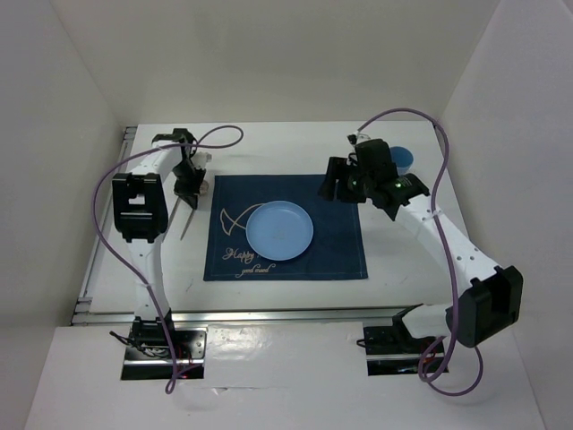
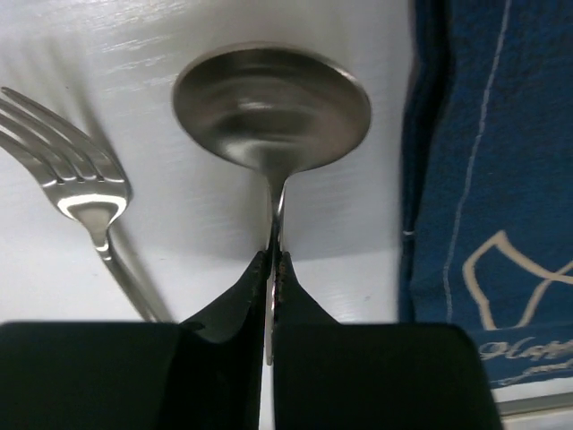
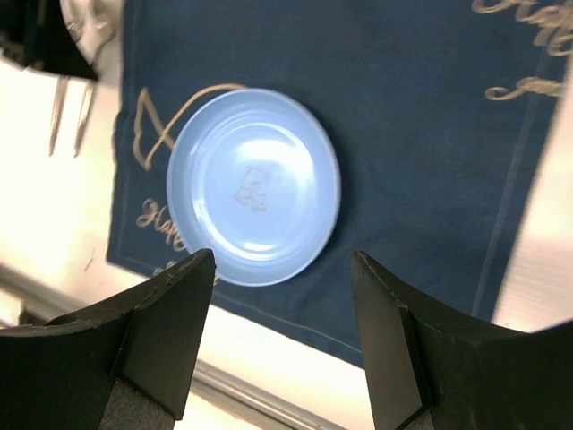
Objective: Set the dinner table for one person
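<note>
Spotter: While your left fingers [image 2: 255,287] are pinched tight on the handle of the spoon [image 2: 271,107], the fork [image 2: 76,175] lies just left of it on the white counter [image 1: 269,152].

Operator: Is the spoon off the surface?

Spotter: You cannot tell from these views. Its bowl faces your left wrist camera, and the edge of the navy placemat [image 1: 331,242] runs just to its right.

Operator: And the right side?

Spotter: Your right fingers [image 3: 183,296] stand wide apart with nothing between them, hovering by the far right corner of the placemat. Your wrist view there looks down on the light blue plate [image 3: 253,186], which sits in the middle of the placemat. A blue cup [image 1: 402,159] stands on the counter just beyond that arm, at the far right.

Operator: Where's the counter in all this?

Spotter: You have it under everything. It reaches from the silver rail [image 1: 269,315] at the near edge to the far wall, and the placemat lies flat at its centre.
</note>
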Tool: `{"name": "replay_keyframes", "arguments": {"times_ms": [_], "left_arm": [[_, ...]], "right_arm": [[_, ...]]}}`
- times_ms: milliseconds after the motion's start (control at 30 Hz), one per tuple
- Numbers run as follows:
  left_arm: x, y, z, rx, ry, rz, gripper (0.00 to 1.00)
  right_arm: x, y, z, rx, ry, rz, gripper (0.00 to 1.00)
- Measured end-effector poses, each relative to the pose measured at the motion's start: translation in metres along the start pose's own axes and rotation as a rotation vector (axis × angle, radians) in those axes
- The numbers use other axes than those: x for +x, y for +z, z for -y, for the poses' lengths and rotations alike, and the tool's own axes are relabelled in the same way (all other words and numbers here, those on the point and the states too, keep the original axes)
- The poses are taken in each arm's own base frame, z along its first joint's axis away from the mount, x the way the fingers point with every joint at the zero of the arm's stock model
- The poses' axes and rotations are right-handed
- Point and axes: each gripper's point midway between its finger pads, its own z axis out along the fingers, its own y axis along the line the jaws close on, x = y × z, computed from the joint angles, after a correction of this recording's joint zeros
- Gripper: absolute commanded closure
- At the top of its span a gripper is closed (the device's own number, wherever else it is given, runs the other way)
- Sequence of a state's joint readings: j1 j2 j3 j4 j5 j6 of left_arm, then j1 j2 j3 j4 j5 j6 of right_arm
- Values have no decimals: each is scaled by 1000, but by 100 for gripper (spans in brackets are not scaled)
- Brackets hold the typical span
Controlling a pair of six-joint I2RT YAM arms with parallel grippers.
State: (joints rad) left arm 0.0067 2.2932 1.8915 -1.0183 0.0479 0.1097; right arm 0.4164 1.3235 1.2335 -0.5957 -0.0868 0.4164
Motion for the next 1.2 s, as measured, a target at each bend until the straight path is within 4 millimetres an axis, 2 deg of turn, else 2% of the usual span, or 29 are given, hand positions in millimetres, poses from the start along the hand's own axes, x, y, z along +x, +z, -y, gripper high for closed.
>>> {"name": "replay_keyframes", "arguments": {"times_ms": [100, 233, 333, 433, 533, 600, 700, 767, 833, 933, 1067, 1133, 1200], "left_arm": [[-4, -3, 8, 52, -61, 23, 100], [-14, -22, 18, 98, -123, 88, 100], [-28, -53, 22, 104, -150, 184, 100], [-41, -92, 24, 96, -171, 302, 100], [-46, -126, 28, 102, -205, 403, 100], [-42, -143, 34, 119, -233, 462, 100], [-23, -163, 46, 153, -286, 513, 100], [-12, -174, 53, 162, -312, 545, 100], [-4, -185, 64, 175, -315, 570, 100], [-1, -200, 79, 197, -306, 609, 100], [-5, -205, 87, 212, -301, 631, 100], [-4, -204, 87, 215, -308, 625, 100], [-4, -202, 87, 215, -310, 623, 100]], "right_arm": [[7, 3, -12, -55, -16, -16, 30], [17, 7, -52, -182, -72, -22, 30], [32, 16, -91, -280, -133, -38, 30], [56, 32, -125, -364, -184, -81, 30], [72, 44, -161, -451, -207, -75, 29], [72, 47, -189, -525, -214, -31, 29], [65, 47, -229, -646, -214, 61, 27], [59, 54, -246, -687, -213, 96, 27], [52, 70, -263, -713, -212, 110, 27], [48, 97, -280, -729, -206, 115, 27], [63, 125, -283, -724, -195, 62, 28], [67, 135, -284, -716, -186, 48, 31], [69, 140, -284, -710, -181, 42, 43]]}}
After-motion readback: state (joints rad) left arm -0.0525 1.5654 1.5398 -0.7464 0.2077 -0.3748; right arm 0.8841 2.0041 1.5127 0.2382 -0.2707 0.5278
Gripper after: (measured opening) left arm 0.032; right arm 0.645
